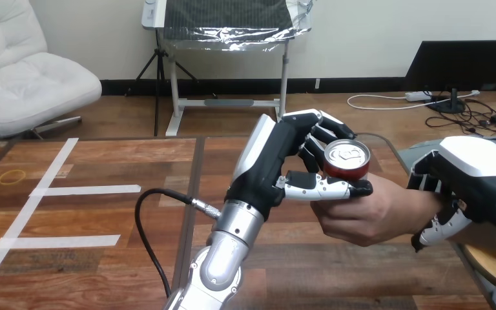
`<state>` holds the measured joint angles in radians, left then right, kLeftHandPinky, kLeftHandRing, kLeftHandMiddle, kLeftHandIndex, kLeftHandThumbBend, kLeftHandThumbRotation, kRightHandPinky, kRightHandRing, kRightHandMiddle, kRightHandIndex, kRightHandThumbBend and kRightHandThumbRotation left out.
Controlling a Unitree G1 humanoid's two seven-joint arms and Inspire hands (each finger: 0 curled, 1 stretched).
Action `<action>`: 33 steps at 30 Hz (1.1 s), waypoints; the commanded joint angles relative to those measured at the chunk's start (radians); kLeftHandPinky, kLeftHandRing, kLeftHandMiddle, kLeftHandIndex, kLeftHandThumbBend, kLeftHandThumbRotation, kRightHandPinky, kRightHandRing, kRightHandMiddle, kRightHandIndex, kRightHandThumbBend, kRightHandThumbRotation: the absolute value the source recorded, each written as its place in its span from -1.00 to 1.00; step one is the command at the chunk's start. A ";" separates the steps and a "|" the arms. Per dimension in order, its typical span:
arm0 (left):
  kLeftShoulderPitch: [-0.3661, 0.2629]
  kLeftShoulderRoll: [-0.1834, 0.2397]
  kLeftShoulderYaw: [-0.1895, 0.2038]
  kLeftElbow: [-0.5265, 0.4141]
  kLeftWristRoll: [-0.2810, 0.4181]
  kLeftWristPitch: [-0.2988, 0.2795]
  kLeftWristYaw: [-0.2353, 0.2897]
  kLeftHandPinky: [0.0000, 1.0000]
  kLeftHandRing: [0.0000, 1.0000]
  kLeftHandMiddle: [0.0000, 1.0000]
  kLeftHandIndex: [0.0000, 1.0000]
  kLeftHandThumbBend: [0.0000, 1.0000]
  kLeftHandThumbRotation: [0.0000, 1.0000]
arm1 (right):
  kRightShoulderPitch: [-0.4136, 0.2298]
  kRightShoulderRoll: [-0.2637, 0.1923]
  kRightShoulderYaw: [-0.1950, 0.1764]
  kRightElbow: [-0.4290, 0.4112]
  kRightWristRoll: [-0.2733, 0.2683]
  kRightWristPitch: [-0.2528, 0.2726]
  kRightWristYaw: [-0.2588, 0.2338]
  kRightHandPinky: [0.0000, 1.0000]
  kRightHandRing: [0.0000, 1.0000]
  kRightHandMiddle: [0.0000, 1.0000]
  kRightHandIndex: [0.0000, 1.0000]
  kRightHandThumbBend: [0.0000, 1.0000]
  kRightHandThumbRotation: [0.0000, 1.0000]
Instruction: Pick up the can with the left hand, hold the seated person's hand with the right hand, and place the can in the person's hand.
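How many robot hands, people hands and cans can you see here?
Robot hands: 2, the left hand and the right hand
Person's hand: 1
Red can: 1
Total: 4

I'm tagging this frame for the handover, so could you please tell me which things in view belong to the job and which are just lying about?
Part of the job: can, gripped in the left hand; person's hand just below it; right hand, curled round the person's wrist.

Just lying about: white tape strips and a yellow ring on the table.
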<state>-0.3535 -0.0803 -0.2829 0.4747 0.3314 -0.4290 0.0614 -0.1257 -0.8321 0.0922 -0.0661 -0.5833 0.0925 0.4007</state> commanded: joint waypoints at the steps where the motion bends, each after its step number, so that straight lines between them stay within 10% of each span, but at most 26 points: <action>1: -0.039 -0.059 -0.065 -0.017 0.007 -0.020 -0.025 -0.35 -0.23 -0.10 -0.02 0.15 -1.00 | -0.009 0.019 -0.021 -0.020 0.023 -0.007 -0.008 -0.27 -0.16 -0.02 0.00 0.58 -1.00; 23: -0.023 -0.008 -0.082 -0.089 0.051 0.066 -0.070 -0.41 -0.26 -0.10 0.01 0.14 -0.99 | 0.022 -0.008 -0.017 -0.067 -0.072 0.012 0.027 0.07 0.27 0.39 0.42 0.66 -1.00; 33: -0.016 0.038 -0.090 -0.156 0.082 0.129 -0.125 0.02 0.21 0.28 0.31 0.33 -0.75 | 0.043 -0.023 -0.034 -0.101 -0.079 0.024 0.081 0.44 0.58 0.65 0.64 0.71 -1.00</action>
<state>-0.3503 -0.0604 -0.3239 0.3811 0.3805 -0.3171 -0.0176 -0.0782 -0.8344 0.0716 -0.1208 -0.6643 0.1122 0.4596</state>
